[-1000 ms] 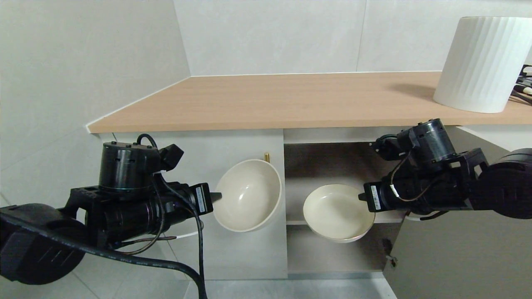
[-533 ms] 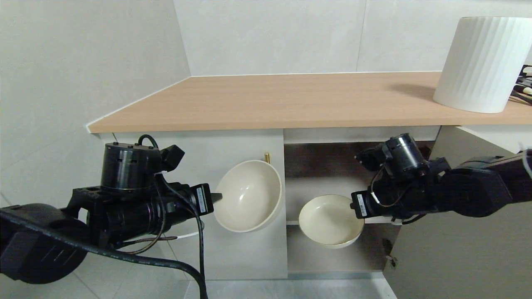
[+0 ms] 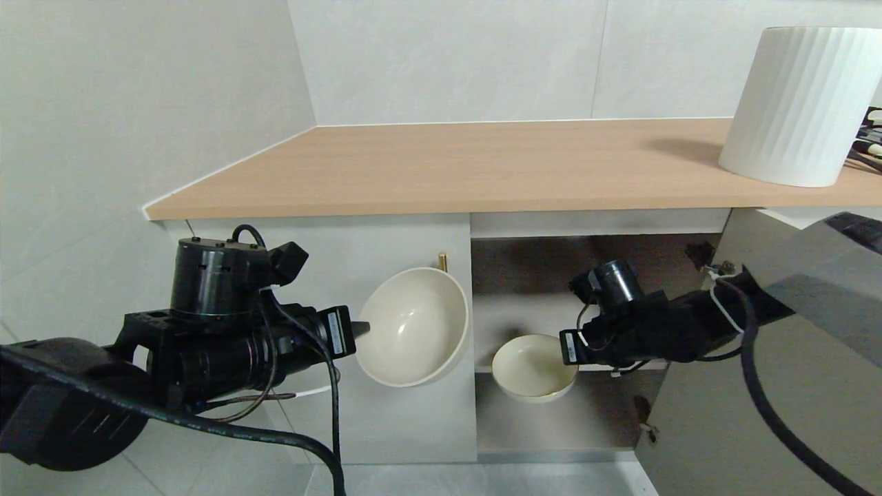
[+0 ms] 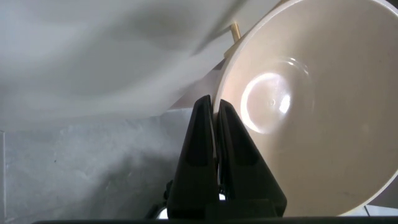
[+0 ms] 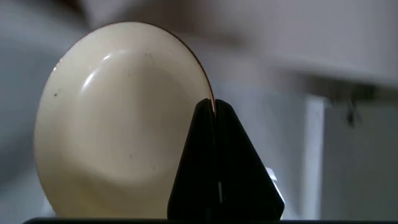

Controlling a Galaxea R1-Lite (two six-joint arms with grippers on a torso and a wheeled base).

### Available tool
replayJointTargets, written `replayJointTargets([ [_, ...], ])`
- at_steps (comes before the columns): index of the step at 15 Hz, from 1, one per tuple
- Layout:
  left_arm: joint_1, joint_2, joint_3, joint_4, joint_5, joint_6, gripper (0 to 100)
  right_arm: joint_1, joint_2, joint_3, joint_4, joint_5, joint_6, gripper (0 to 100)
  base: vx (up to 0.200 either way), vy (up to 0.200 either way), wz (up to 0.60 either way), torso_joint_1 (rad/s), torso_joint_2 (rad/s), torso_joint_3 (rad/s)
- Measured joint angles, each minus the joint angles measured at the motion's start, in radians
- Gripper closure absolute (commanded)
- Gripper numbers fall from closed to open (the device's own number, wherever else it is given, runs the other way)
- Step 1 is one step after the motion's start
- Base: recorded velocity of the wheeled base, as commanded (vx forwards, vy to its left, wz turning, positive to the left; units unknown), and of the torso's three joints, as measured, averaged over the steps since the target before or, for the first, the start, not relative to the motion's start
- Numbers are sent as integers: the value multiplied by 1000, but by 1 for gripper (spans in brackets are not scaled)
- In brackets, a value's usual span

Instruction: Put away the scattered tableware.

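Left gripper (image 3: 362,327): unchanged from 1 s ago. It is clamped on the rim of the large bowl (image 3: 413,327), which is tilted with its hollow toward the head camera, in front of the closed door (image 3: 386,241).

Right gripper (image 3: 565,346): pinches the rim of the small bowl (image 3: 534,368). It has advanced into the open cabinet (image 3: 551,255), so the bowl now sits lower and deeper, at the shelf (image 3: 482,365) front edge; contact cannot be told.

Beyond, a ribbed white vessel (image 3: 799,103) stands on the countertop (image 3: 448,165).

Head camera looks forward and down over a light wooden tabletop (image 3: 482,165).
Wrist cameras, close behind their jaws, face the larger cream ceramic bowl (image 4: 311,106) and the smaller cream ceramic bowl (image 5: 118,118), both shared with the head view.
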Motion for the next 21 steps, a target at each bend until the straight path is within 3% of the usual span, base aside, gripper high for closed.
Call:
replayJointTargets([
  [4, 0, 1, 0, 0, 0, -1, 100, -55, 129, -29, -164, -64, 37, 100, 0, 0, 0, 0, 0, 0],
  [21, 1, 15, 0, -1, 0, 0, 100, -135, 325, -261, -171, -247, 144, 100, 0, 0, 0, 0, 0, 0],
])
